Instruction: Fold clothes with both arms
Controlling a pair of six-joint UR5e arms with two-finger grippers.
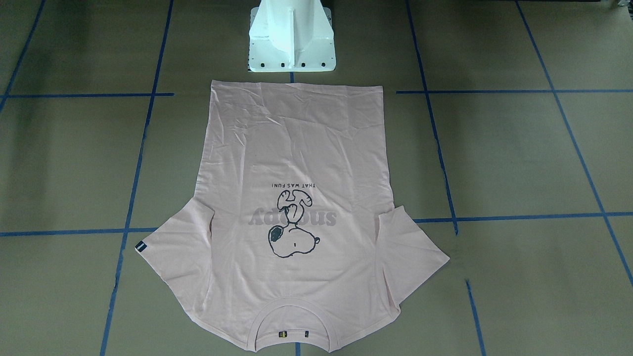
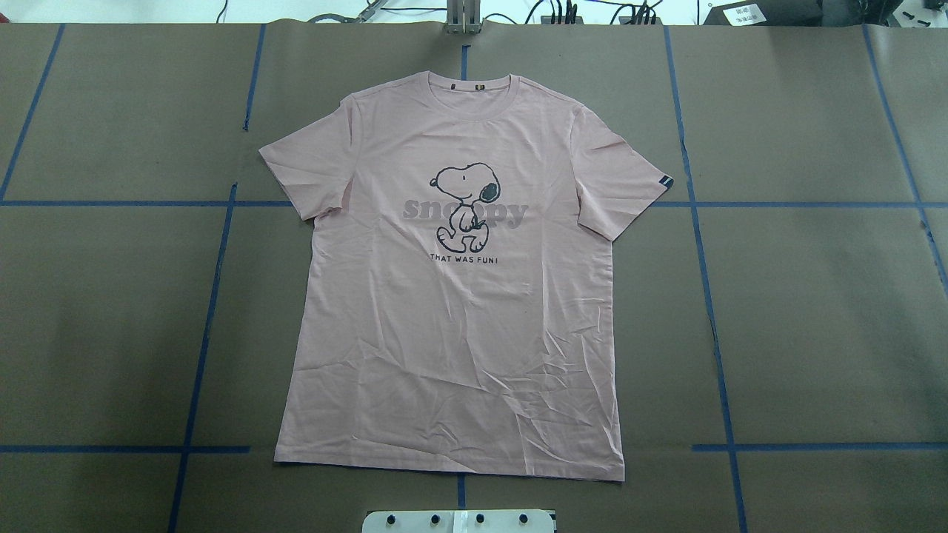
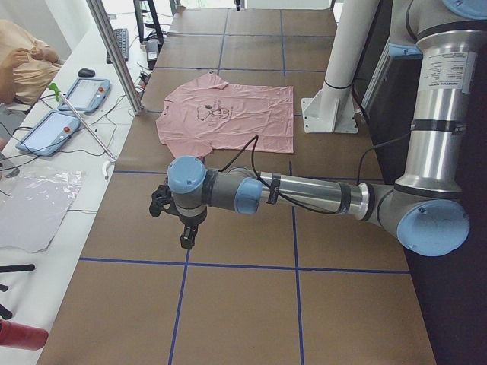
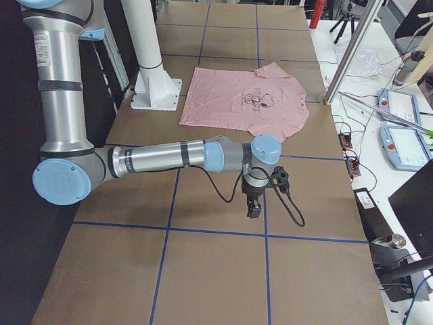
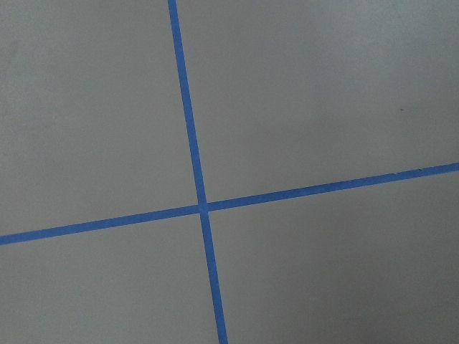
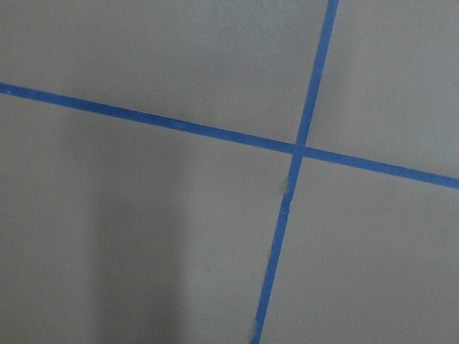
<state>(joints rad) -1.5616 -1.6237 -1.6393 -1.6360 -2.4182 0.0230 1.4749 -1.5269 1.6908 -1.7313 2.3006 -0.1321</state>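
The light pink T-shirt (image 2: 452, 333) lies flat and print-up on the brown table, collar on the far side from the robot's base, both sleeves spread. It also shows in the front view (image 1: 296, 148) and in the side views (image 3: 228, 114) (image 4: 247, 98). My left arm reaches out low over bare table well to the shirt's left; its gripper (image 3: 188, 237) points down, and I cannot tell whether it is open or shut. My right arm mirrors it on the other side; I cannot tell the state of its gripper (image 4: 254, 210) either. Both wrist views show only table and tape.
The white pedestal base (image 1: 292, 34) stands just behind the shirt's hem. Blue tape lines (image 2: 703, 244) grid the table. Teach pendants (image 3: 80, 95), cables and a metal post (image 3: 114, 53) line the operators' edge. A person (image 3: 23, 61) sits at that side.
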